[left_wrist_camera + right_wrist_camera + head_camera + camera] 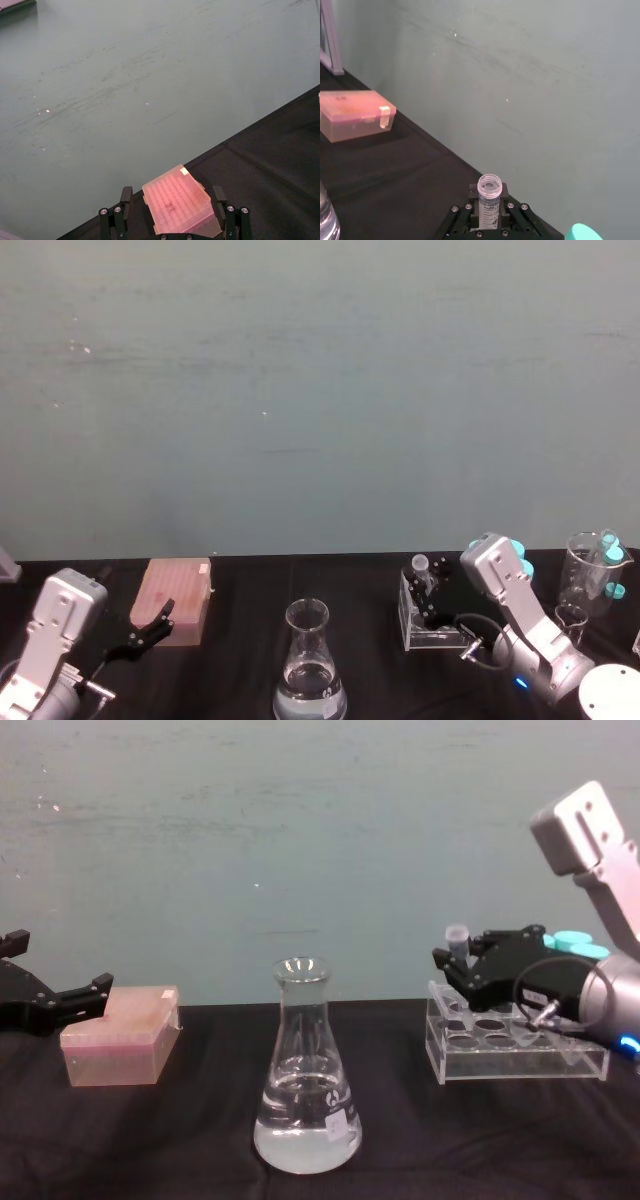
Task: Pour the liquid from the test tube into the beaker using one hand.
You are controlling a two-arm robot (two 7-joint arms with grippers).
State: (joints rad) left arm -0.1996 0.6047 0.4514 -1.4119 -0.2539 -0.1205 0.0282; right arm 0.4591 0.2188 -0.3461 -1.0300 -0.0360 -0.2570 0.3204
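a: where is the test tube [457, 942]?

b: upright over the left end of the clear acrylic rack [515, 1055], toward the right of the surface [200, 1140]. it is a slim clear plastic cylinder with an open round rim and printed graduation marks down its side. its lower end is hidden behind the black fingers, so it cannot be told whether the tip sits in a rack hole or what the tube holds.

a: and what grips it?

b: the right tool [455, 965], matte black with small screws, on a boxy silver-grey arm with a looped black cable. its two fingers are pinched against the tube's sides just below the rim.

a: the beaker [305, 1070]?

b: a tall glass cone with a narrow neck, a flared lip and a wide base, standing at the middle of the surface, well apart from the tube. a pool of clear liquid [305, 1140] fills its base, and a small white label sits low on the glass.

a: the other arm?

b: the left tool [160, 620] hangs at the left with its fingers spread, gripping nothing, just beside a translucent pink plastic box [120, 1040] with a flat lid.

a: anything else?

b: cyan-capped tubes [610, 540] stand in a glass cup [590, 575] at the far right. the surface is draped in black cloth, and the wall [300, 840] behind is scuffed grey-green.
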